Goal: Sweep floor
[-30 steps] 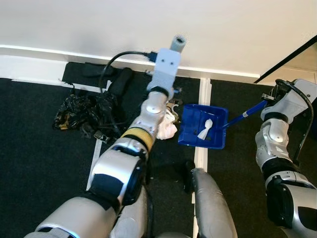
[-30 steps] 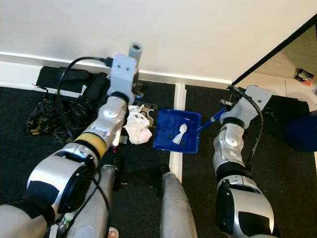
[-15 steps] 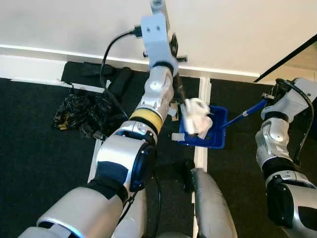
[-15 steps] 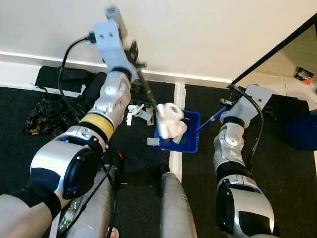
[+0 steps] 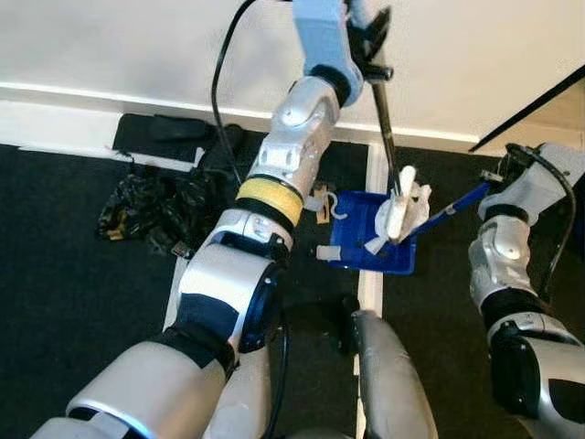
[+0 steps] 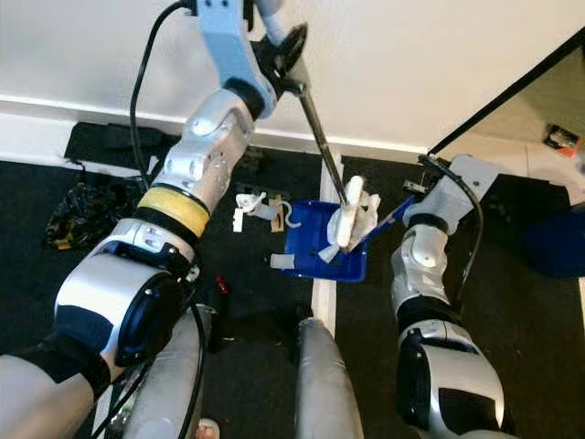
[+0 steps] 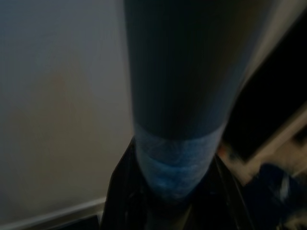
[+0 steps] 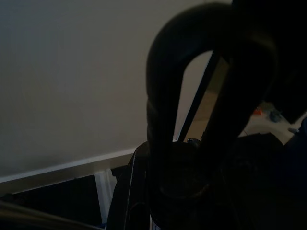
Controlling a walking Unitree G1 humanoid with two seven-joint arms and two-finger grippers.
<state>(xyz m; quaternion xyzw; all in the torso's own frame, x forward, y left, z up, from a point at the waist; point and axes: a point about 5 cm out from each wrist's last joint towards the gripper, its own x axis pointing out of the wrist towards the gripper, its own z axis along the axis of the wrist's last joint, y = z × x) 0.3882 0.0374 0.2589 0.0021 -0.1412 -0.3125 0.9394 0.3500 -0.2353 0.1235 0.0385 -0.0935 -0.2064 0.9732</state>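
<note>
Two arms on one sweep: crumpled white plastic bag at far edge of blue dustpan (image 5: 356, 247).
Left gripper (image 5: 370, 37) clamped on broom handle (image 6: 322, 137); right gripper (image 5: 501, 174) seemingly closed on dustpan handle (image 5: 457, 206). Best kept pan flat, strokes short.

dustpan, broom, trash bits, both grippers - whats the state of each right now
Dustpan: tilted on the floor, handle held by the right gripper.
Broom: handle slanted, gripped by the left gripper, head over the dustpan.
White crumpled plastic bag: in the dustpan, against the broom head.
Small white scraps: loose on the floor beside the dustpan.
Black bag pile: slumped by the wall.
</note>
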